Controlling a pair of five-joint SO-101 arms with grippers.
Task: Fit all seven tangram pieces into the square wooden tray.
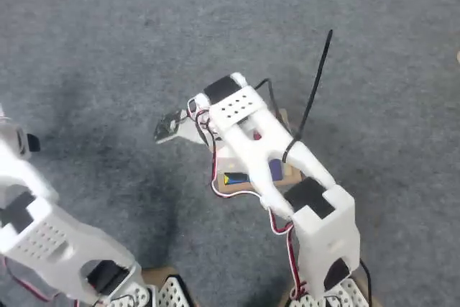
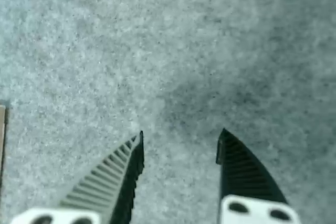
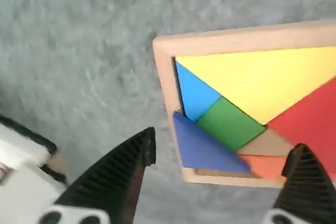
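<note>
Square wooden tray (image 3: 236, 36): one, on the grey felt desk (image 2: 157, 35), under the right end effector (image 3: 226, 140), jaws wide. Pieces counted inside, six: yellow triangle (image 3: 262, 77), light-blue piece (image 3: 197, 93), green square (image 3: 228, 123), dark-blue triangle (image 3: 205, 150), red piece (image 3: 310, 119), orange piece (image 3: 265, 165). Left end effector (image 2: 181, 134): part open, over felt.

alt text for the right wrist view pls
A square wooden tray on grey carpet holds coloured tangram pieces: a yellow triangle, light blue piece, green square, dark blue triangle, red piece and orange piece. The right gripper hangs open over one corner, and a small brown patch shows among the pieces.
</note>
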